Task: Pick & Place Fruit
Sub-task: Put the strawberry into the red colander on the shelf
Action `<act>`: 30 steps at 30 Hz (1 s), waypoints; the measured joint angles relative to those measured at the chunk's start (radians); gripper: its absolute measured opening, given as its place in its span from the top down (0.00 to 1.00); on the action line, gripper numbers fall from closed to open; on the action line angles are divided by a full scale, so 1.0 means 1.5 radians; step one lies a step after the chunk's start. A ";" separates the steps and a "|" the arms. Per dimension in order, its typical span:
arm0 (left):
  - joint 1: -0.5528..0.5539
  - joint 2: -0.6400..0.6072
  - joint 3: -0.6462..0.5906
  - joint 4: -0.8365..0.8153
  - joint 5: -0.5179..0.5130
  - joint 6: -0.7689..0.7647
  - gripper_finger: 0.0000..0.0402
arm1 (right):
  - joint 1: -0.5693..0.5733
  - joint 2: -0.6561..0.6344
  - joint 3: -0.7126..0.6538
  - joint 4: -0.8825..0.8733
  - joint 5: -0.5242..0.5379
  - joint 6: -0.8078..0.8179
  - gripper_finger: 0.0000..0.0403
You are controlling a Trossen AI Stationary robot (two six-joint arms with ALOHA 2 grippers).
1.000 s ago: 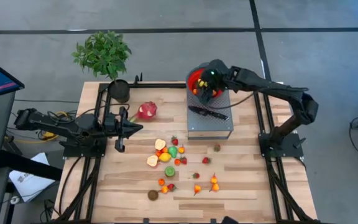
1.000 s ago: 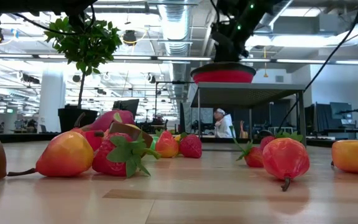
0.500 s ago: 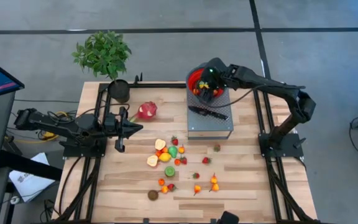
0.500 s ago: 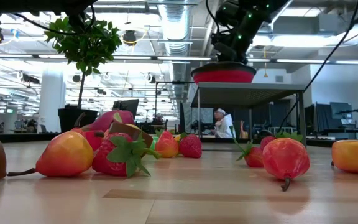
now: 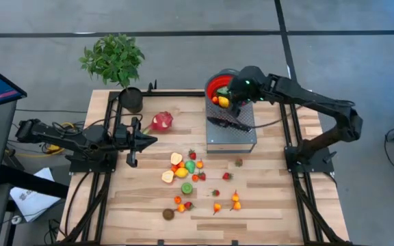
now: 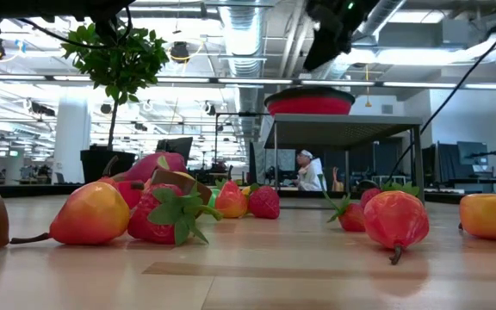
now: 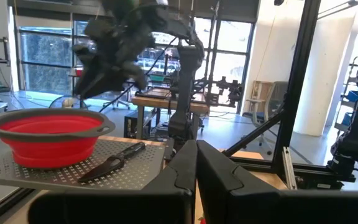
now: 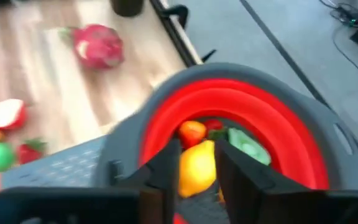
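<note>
Risk, as I judge it: my right gripper (image 8: 194, 171), fingers narrowly apart and empty above the red bowl (image 5: 219, 87), could clip its rim and tip it. Glossy little fruits (image 5: 187, 171) lie scattered mid-table, several already bowled. Left gripper (image 5: 134, 142) rests closed.

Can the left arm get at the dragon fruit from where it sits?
Probably yes. The left gripper rests shut at the table's left edge, and the dragon fruit lies close by on bare wood with nothing between them. It would need to open first.
</note>
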 joint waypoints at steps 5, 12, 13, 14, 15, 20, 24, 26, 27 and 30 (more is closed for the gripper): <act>0.000 0.000 0.000 0.000 0.000 0.000 0.99 | 0.062 -0.041 0.000 -0.070 -0.004 0.047 0.89; 0.000 0.000 0.000 0.000 0.000 0.000 0.99 | 0.190 -0.066 0.000 -0.121 -0.004 0.155 0.99; 0.000 0.000 0.000 0.000 0.000 0.000 0.99 | 0.212 -0.066 0.000 -0.120 -0.004 0.165 0.99; 0.000 0.000 0.000 0.000 0.000 0.000 0.99 | 0.233 -0.065 0.000 -0.121 -0.003 0.176 0.99; 0.000 0.000 0.000 0.000 0.000 0.000 0.99 | 0.254 -0.065 0.000 -0.121 0.004 0.187 0.99; 0.000 0.000 0.000 0.000 0.000 0.000 0.99 | 0.345 -0.043 -0.001 -0.131 0.067 0.255 0.98; 0.000 0.000 0.000 0.000 0.000 -0.002 0.99 | 0.394 -0.006 0.000 -0.141 0.071 0.296 0.98; 0.000 0.000 0.000 0.000 0.000 -0.002 0.99 | 0.412 0.019 0.000 -0.142 0.071 0.301 0.98; 0.000 0.000 0.000 0.000 0.000 -0.002 0.99 | 0.421 0.031 0.000 -0.145 0.071 0.302 0.98; 0.000 0.000 0.000 0.000 0.000 -0.002 0.99 | 0.444 0.069 0.000 -0.168 0.058 0.313 0.98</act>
